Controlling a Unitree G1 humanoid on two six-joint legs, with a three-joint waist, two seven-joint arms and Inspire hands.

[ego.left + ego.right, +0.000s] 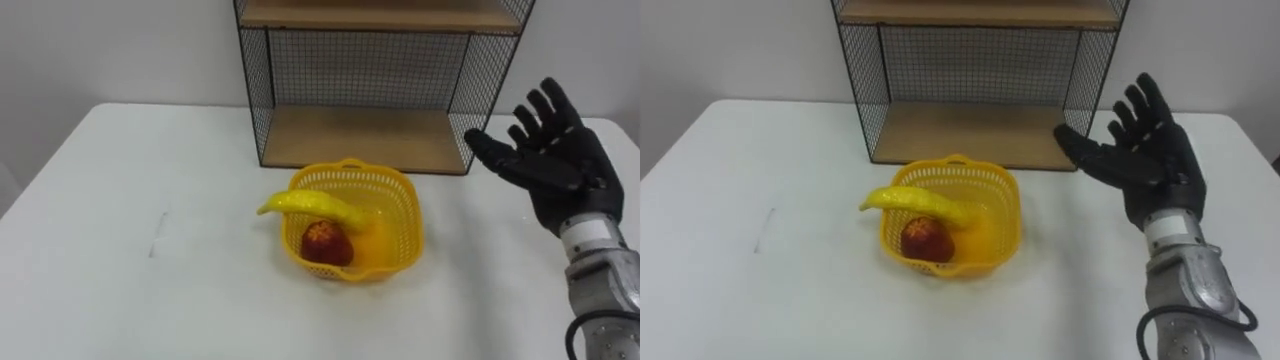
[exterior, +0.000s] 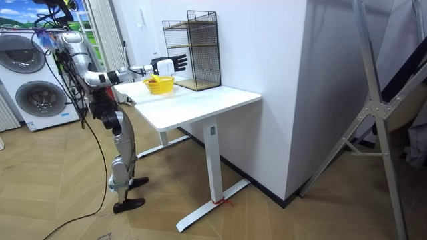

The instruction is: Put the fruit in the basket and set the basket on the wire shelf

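Bare table [image 1: 130, 255] all round the basket [image 1: 406, 228], wire shelf [image 1: 360, 70] close behind, lower bay open-fronted

Legible text, labels, brands, numbers, signs: none recorded. Nothing was readable on the basket [image 1: 405, 228], the wire shelf [image 1: 365, 135] or the worktop [image 1: 120, 250].

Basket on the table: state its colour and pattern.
The basket is yellow all over, with an open lattice wall; the left eye view shows it best.
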